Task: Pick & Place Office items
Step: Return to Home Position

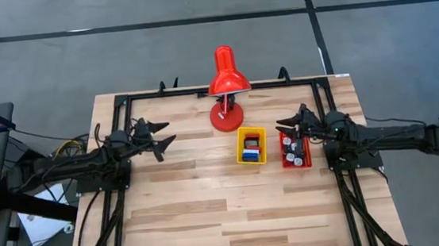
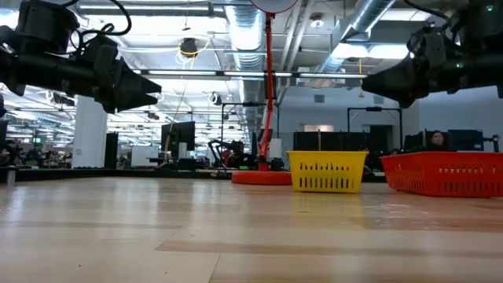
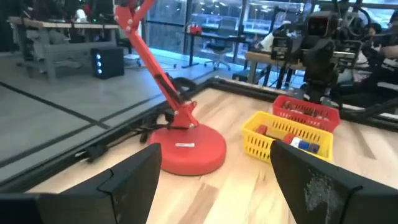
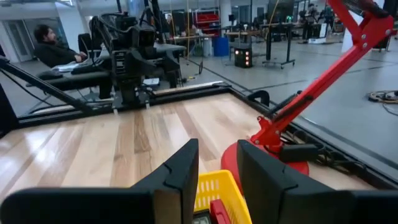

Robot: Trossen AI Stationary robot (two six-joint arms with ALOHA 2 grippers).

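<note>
The office items lie in two trays at the table's middle right. Red, white and blue blocks (image 1: 250, 146) are in the yellow tray (image 1: 240, 147). Small black and silver bits (image 1: 292, 150) are in the red tray (image 1: 308, 157). My left gripper (image 1: 169, 135) is open and empty, held above the table left of the red lamp's base. My right gripper (image 1: 279, 126) is open by a narrower gap and empty, held above the far end of the red tray. In the right wrist view its fingers frame the yellow tray (image 4: 214, 186).
The red desk lamp (image 1: 226, 82) stands on its round base (image 1: 225, 118) at the table's far middle, just beyond the yellow tray. A black frame runs along the table's far and side edges. Bare wood stretches across the near half (image 1: 236, 217).
</note>
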